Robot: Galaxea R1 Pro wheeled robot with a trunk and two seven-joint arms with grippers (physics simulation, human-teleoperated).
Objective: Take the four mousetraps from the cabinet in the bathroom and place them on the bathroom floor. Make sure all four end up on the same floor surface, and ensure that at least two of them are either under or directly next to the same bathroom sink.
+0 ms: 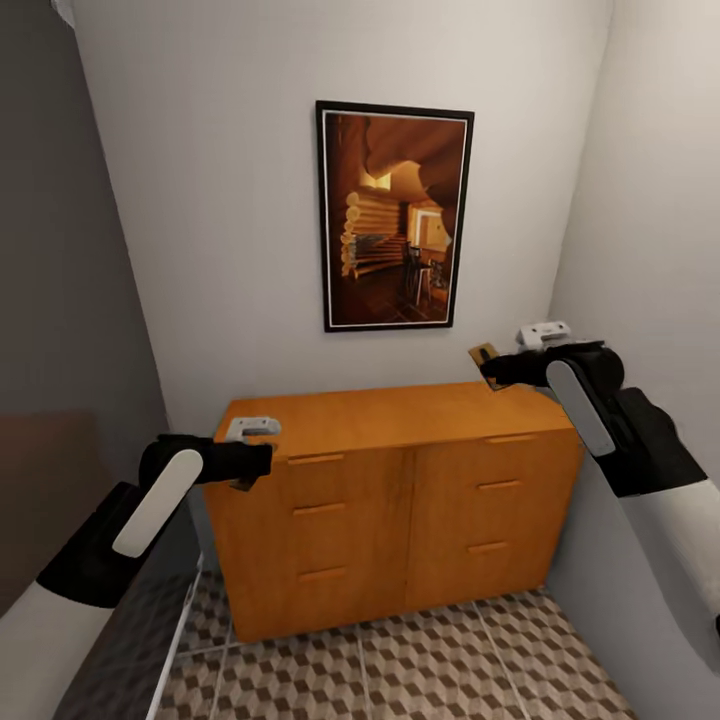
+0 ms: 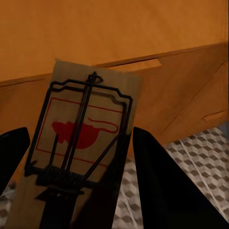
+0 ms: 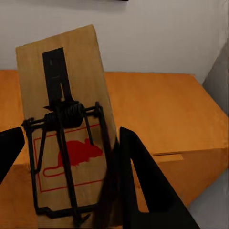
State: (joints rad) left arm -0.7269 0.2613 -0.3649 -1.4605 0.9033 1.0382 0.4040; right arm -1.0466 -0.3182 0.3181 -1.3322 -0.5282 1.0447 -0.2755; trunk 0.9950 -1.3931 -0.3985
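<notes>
The orange-brown cabinet (image 1: 400, 418) stands against the back wall, its drawers closed and its top bare. My left gripper (image 1: 262, 463) hovers at the cabinet's front left corner, shut on a mousetrap (image 2: 81, 138), a tan board with dark wire and a red mouse print, between black fingers (image 2: 164, 183). My right gripper (image 1: 488, 370) is raised over the cabinet's right end, shut on a second mousetrap (image 3: 67, 138), whose tan edge (image 1: 484, 352) sticks up above the fingers (image 3: 143, 186). The cube-pattern bathroom floor (image 1: 450, 660) lies in front of the cabinet. The sink is out of view.
A framed picture (image 1: 393, 215) of a log interior hangs above the cabinet. A pale wall (image 1: 650, 220) closes in on the right and a dark grey surface (image 1: 60, 300) on the left, leaving a narrow alcove.
</notes>
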